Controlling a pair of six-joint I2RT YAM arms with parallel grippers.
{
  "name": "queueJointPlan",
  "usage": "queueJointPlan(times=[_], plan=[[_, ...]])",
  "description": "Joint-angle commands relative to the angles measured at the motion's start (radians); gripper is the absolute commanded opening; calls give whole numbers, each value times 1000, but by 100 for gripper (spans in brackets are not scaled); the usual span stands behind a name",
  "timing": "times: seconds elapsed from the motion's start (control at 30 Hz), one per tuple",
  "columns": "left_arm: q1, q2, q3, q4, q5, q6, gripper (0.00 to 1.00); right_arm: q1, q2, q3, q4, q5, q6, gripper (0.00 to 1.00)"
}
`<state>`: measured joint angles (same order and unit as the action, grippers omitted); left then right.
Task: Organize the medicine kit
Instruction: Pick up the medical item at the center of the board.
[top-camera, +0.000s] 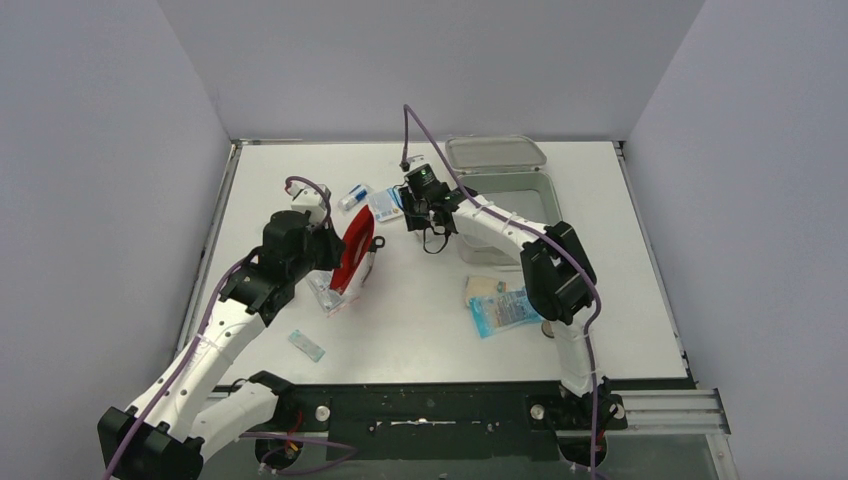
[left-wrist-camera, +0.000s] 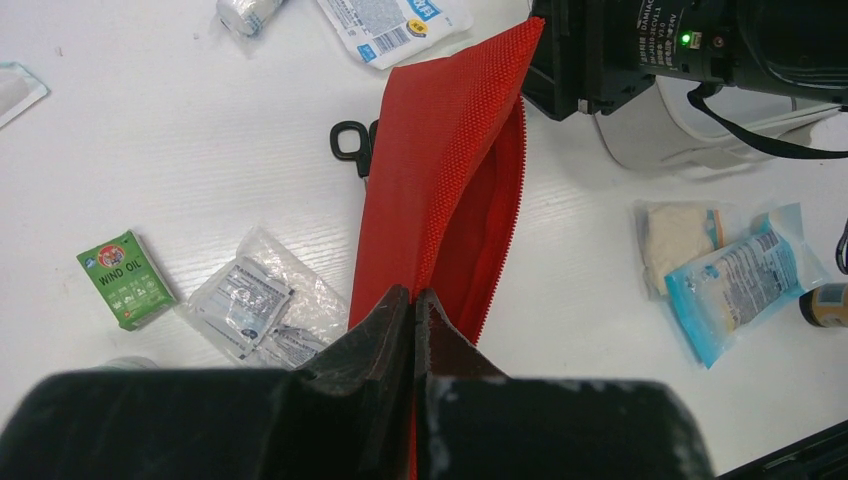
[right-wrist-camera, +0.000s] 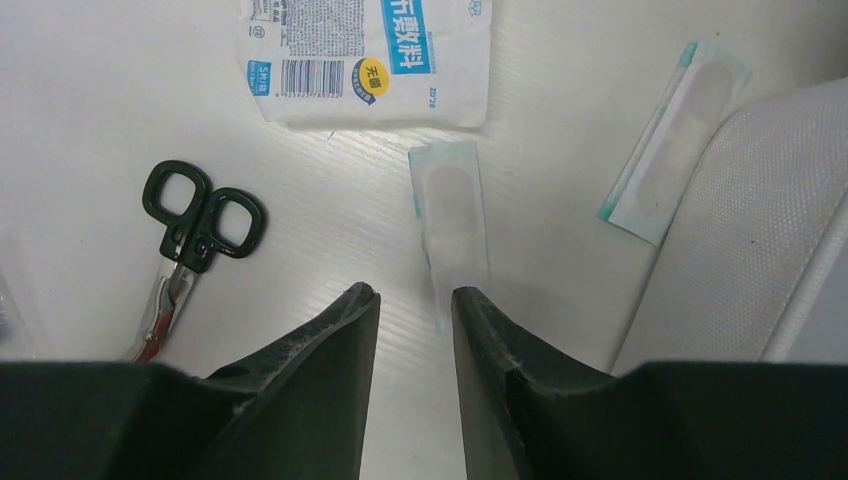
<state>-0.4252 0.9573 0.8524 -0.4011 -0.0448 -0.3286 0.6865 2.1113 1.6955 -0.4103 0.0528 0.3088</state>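
The left gripper (left-wrist-camera: 413, 297) pinched the flat red fabric pouch (left-wrist-camera: 450, 170); the right gripper (right-wrist-camera: 415, 298) stood narrowly parted, a pale wrapped plaster strip (right-wrist-camera: 452, 205) at twelve o'clock.

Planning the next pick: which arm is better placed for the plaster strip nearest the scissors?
Right: the right gripper hangs open just over the plaster strip; the left gripper is shut on the red pouch.

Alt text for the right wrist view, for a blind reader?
The right gripper, fingers slightly apart, is poised over a wrapped plaster on the white table. Black-handled scissors lie left, a dressing packet beyond, a second plaster right.
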Motion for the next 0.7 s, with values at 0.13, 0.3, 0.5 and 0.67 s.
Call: queueJointPlan(times=[0.13, 0.3, 0.5, 0.67], plan=[[-9, -22, 11, 24, -8, 20, 0, -16, 52, 81, 6, 6, -56, 33], [-9, -17, 10, 25, -3, 22, 0, -17, 81, 84, 21, 1, -60, 32], [-9, -18, 10, 25, -4, 22, 0, -25, 120, 80, 21, -34, -58, 31], [-8, -18, 5, 26, -3, 21, 0, -24, 131, 52, 40, -29, -54, 29]])
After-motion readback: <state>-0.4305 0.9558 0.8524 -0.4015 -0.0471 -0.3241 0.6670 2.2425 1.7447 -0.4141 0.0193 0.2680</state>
